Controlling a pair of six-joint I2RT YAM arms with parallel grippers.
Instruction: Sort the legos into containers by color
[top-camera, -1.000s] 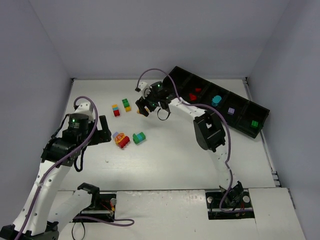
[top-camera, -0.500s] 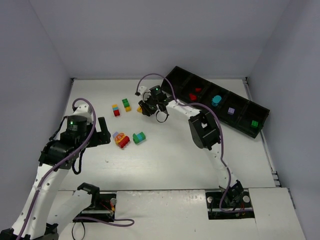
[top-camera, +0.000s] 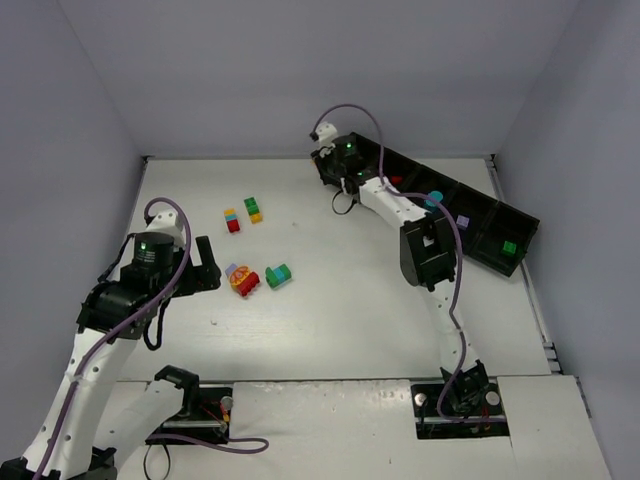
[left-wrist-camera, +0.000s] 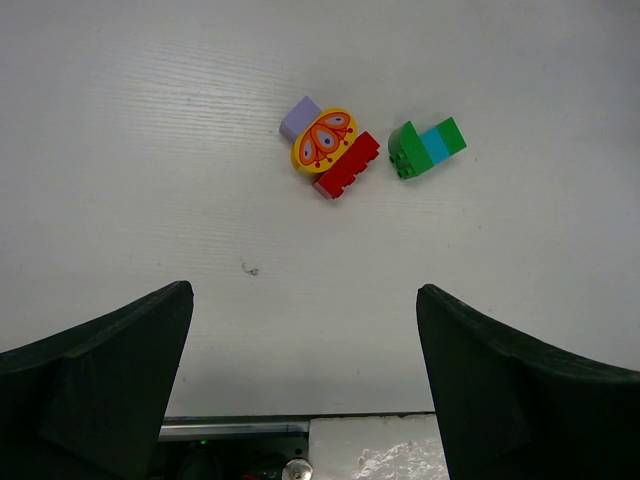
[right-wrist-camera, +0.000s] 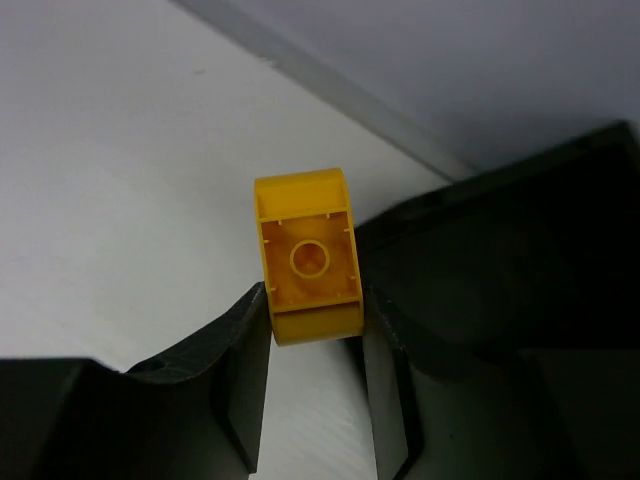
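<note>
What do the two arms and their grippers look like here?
Both the left arm and the right arm have white links with black joint housings, each with a small green light and a purple cable looping alongside. The left gripper and right gripper have broad black fingers.

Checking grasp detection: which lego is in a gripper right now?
The yellow brick, pinched in the jaws of the right gripper; the other bricks lie on the table or in the tray.

Lab-style robot cell: white table (top-camera: 340, 320), plain grey walls (top-camera: 300, 70) on 3 sides, 2 cabled arms (top-camera: 430, 260).
</note>
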